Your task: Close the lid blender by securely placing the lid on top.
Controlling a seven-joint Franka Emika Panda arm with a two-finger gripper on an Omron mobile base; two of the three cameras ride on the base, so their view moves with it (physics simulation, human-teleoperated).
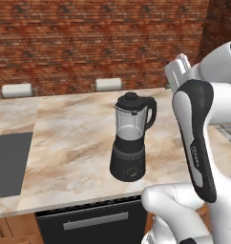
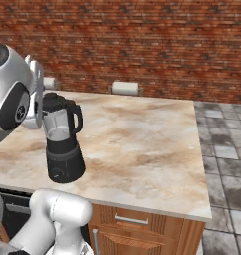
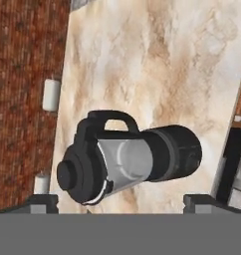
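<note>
The blender [image 1: 131,143], with its black tapered base, clear jar and black side handle, stands upright on the beige marbled stone counter [image 1: 74,143]. In the left base view it is in the middle of the picture. In the right base view it is at the left side, next to the robot's big white arm.

The small round black lid [image 1: 131,101] with a raised knob sits on top of the jar's mouth. From these pictures I cannot tell if it is pushed all the way down or just resting there. In the hand view the lid [image 3: 75,174] is at the lower left, and a thin light line shows along its lower edge, so it may sit a little crooked.

The gripper [image 3: 121,201] has its two dark finger tips spread wide apart at the bottom of the hand view, and nothing is between them. The blender lies above the finger tips in that picture. Its long shape runs across the frame, lid end to the left and base to the right. The lid is closer to the left finger tip [image 3: 43,201]. I think the hand has to come in toward the lid end.
</note>
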